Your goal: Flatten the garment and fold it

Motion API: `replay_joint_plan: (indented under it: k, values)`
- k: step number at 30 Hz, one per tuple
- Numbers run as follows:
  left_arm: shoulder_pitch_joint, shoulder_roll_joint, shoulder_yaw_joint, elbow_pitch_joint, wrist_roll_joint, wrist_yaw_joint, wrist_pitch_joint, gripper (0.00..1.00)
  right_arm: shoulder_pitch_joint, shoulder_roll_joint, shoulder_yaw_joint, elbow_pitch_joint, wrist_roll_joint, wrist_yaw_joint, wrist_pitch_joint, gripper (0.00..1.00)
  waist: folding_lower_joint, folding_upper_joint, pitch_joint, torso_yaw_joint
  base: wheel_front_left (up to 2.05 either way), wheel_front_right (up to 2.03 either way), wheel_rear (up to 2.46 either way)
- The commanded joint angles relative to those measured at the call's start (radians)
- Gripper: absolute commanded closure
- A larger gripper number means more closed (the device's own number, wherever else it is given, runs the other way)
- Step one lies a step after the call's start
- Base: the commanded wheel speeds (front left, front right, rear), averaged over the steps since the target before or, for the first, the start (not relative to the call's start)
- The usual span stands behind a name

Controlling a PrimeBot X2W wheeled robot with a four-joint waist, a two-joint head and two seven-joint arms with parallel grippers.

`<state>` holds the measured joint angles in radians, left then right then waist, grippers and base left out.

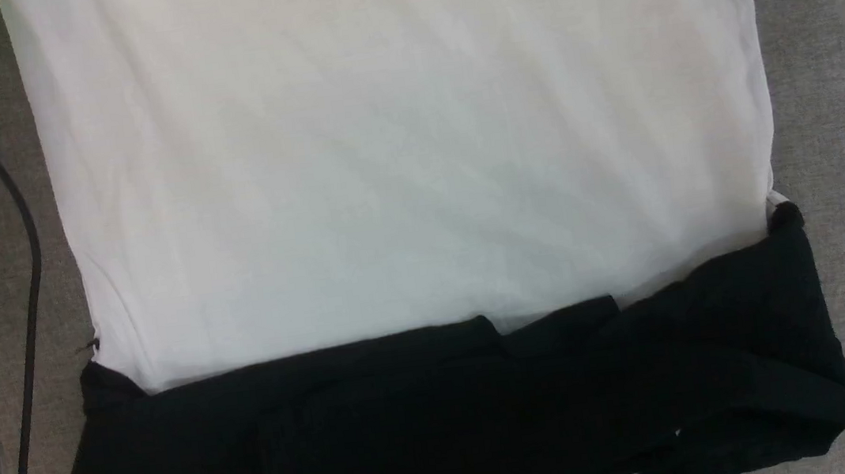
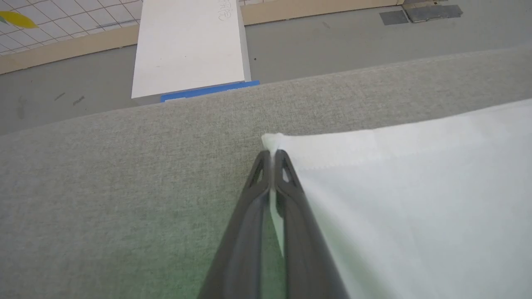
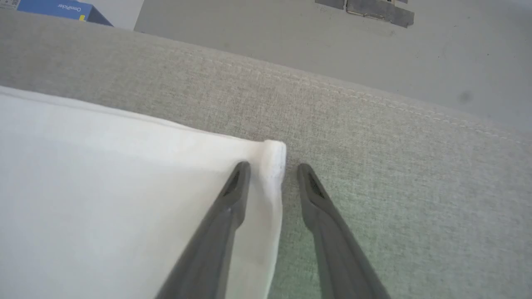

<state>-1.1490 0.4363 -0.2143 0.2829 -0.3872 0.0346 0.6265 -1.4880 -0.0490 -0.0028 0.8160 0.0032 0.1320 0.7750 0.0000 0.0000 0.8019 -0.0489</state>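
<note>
The garment [image 1: 405, 151] lies spread on a grey cloth-covered surface [image 1: 841, 348]; its white body fills most of the head view and its black sleeves and shoulder parts [image 1: 451, 416] lie bunched along the near edge. In the left wrist view my left gripper [image 2: 272, 154] is shut on one white corner of the garment [image 2: 274, 143]. In the right wrist view my right gripper [image 3: 272, 167] is open, its two fingers astride another white corner [image 3: 274, 160]: one finger rests on the fabric, the other on the grey surface.
Beyond the grey surface's far edge lies a grey floor with a white board [image 2: 187, 45] and a blue box [image 3: 62, 9]. Pale robot arm parts and a black cable [image 1: 17, 235] run along both sides of the head view.
</note>
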Motion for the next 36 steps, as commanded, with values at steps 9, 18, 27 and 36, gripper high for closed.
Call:
replay_joint_plan:
  k: [9,18,27,36]
  values:
    - [-0.029,0.022,0.007,0.027,0.04,-0.021,-0.228,1.0,0.044,-0.001,0.05,-0.092,-0.025,-0.001,-0.186,1.0,0.0,0.0,-0.015,-0.016,0.0,0.0,0.0]
    - [0.152,0.03,0.004,-0.001,0.036,-0.057,-0.474,1.0,0.296,-0.075,0.22,-0.261,0.147,-0.001,-0.511,1.0,0.0,0.0,-0.173,-0.004,0.0,0.0,0.0]
    - [0.484,0.039,0.048,-0.182,-0.043,-0.052,-0.572,1.0,0.67,-0.227,0.309,-0.591,0.318,-0.001,-0.622,1.0,0.0,0.0,-0.356,0.013,0.0,0.0,0.0]
    - [0.896,0.036,0.066,-0.374,-0.12,-0.02,-0.573,1.0,1.02,-0.288,0.217,-0.799,0.34,-0.001,-0.548,1.0,0.0,0.0,-0.492,0.038,0.0,0.0,0.0]
